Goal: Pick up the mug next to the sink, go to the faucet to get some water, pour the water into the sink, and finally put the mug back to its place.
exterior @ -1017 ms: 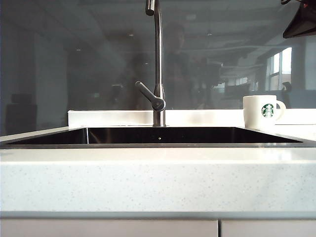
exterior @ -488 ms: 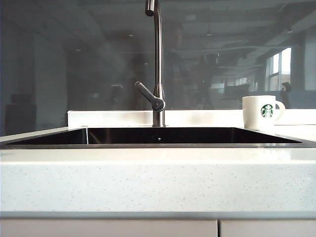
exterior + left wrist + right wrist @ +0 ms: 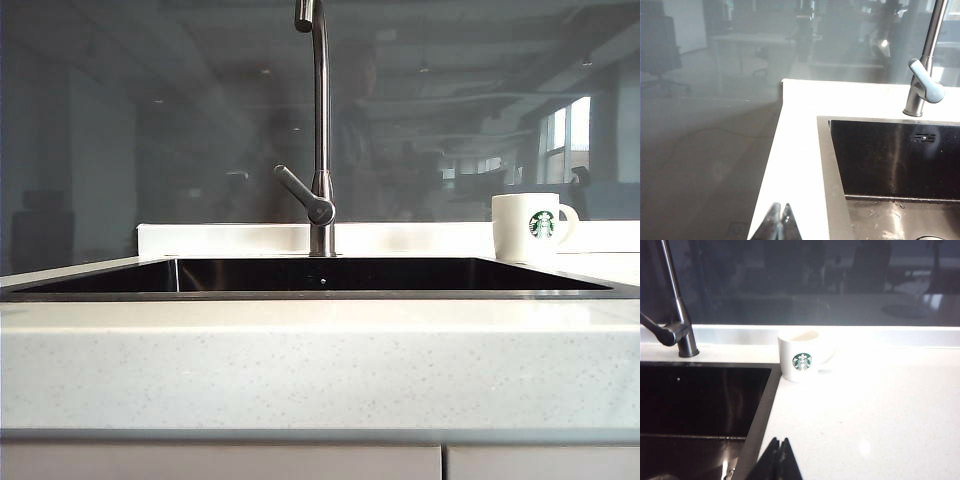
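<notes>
A white mug (image 3: 800, 362) with a round green siren logo (image 3: 802, 361) stands on the counter (image 3: 880, 410) beside the sink (image 3: 700, 400). Left hand (image 3: 780, 220) and right hand (image 3: 779, 452) are both pressed together, empty.

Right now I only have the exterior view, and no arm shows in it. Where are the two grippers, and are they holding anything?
Observer: The right gripper is shut and empty, hanging above the counter by the sink's right rim, short of the mug.
Operator: And the left one?
Observer: The left gripper is shut and empty too, over the counter strip beside the sink's left rim, with the faucet far off at the back.
Operator: Is there water in the basin?
Observer: The left wrist view shows only small specks on the dark floor of the basin; I cannot tell whether they are drops.
</notes>
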{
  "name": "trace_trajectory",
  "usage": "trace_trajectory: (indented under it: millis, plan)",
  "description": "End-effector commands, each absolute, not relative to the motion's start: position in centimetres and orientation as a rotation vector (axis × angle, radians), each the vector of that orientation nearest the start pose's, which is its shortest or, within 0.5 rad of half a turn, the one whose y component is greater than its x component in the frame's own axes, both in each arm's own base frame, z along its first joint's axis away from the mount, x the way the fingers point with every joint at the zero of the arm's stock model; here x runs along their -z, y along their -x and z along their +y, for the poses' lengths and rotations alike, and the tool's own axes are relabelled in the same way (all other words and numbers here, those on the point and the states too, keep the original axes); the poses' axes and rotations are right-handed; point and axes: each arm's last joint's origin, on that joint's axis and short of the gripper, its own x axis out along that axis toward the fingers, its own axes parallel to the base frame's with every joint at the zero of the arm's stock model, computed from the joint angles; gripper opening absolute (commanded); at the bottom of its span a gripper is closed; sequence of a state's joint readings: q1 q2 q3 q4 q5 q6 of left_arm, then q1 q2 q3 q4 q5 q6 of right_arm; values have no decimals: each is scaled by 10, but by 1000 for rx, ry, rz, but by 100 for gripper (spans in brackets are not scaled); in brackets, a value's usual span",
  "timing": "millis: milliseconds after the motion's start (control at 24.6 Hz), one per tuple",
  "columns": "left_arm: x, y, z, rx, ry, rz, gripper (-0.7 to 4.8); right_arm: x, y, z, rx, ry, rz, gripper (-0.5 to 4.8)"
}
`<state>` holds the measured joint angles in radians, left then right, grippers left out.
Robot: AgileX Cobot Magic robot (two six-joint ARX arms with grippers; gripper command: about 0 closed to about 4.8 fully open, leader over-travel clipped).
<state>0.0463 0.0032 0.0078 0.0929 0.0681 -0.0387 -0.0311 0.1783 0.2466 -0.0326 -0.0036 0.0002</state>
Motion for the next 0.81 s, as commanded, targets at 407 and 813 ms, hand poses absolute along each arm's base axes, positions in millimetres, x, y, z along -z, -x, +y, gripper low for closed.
trace_trajectory:
  millis: [407, 813]
  plan:
    - [-176, -97, 3, 25, 31, -104, -4, -194, -91, -2, 4, -22, -109, -3]
    - [-176, -97, 3, 25, 31, -104, -4, -177, -97, -2, 0, -22, -137, -3]
